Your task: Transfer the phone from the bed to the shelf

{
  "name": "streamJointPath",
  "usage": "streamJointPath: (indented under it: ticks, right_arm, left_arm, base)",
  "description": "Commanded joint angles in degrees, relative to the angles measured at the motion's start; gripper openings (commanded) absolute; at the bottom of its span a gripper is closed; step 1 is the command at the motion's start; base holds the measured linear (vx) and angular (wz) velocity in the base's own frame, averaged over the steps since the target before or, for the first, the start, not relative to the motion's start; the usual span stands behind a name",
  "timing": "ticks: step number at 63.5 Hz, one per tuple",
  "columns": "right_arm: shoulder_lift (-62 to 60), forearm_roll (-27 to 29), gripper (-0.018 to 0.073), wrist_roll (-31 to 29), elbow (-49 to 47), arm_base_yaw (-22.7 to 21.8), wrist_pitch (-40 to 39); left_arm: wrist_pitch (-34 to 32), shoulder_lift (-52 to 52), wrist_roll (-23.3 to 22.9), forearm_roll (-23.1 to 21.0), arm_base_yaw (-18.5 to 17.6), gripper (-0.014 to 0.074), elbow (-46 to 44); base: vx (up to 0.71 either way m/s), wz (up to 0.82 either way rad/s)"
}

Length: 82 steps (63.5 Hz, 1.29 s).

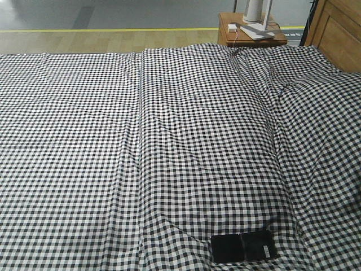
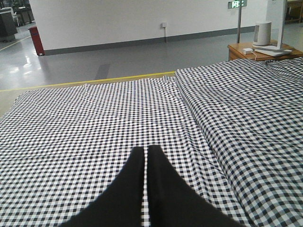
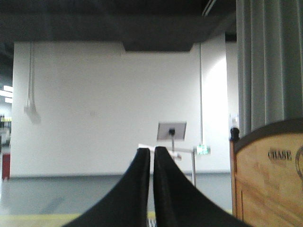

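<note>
Checked bed holds the phone lying flat; both arms' jaws look clenched on nothing

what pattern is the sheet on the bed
Black-and-white small-check gingham covers the bed, clearest in the exterior front-facing view.

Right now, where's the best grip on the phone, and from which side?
Come straight down from above and pinch the phone across its short width, near mid-length. It lies flat on the bed, long axis roughly left-right in the front view, so only its thin long edges offer a hold. The soft sheet should probably let the fingertips sink in beside those edges.
</note>
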Motion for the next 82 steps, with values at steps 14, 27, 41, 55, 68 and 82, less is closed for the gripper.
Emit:
streamJointPath:
  ticks: [14, 27, 41, 55, 68, 82]
  right_arm:
    - [23.0, 0.0, 0.0015, -0.6, -15.4, -0.4, 12.1]
    - [35.3, 0.0, 0.0116, -0.6, -15.7, -0.4, 16.5]
    - [42.4, -0.1, 0.047, -1.5, -15.7, -0.4, 19.8]
    - [44.3, -0.1, 0.0729, -1.4, -15.7, -0.4, 16.6]
    - [45.5, 0.0, 0.0682, 2.8, -17.5, -0.8, 19.8]
    - [52.5, 2.1, 0.0633, 4.4, -26.3, -10.1, 31.8]
  left_arm:
    - [-4.0, -0.7, -0.2, -0.3, 0.0, 0.0001, -1.5]
    - [-4.0, -0.7, -0.2, -0.3, 0.0, 0.0001, -1.5]
    - [-4.0, -0.7, -0.2, -0.3, 0.0, 0.0001, -1.5]
    - [-4.0, -0.7, -0.2, -0.3, 0.0, 0.0001, -1.5]
    - [-4.0, -0.7, -0.2, -0.3, 0.0, 0.0001, -1.5]
    - [-4.0, -0.7, -0.2, -0.3, 0.0, 0.0001, -1.5]
  base:
    - [0.0, 0.0]
    - [0.0, 0.0]
    - [0.0, 0.0]
    - [0.0, 0.0]
    - [0.0, 0.0]
    - [0.0, 0.0]
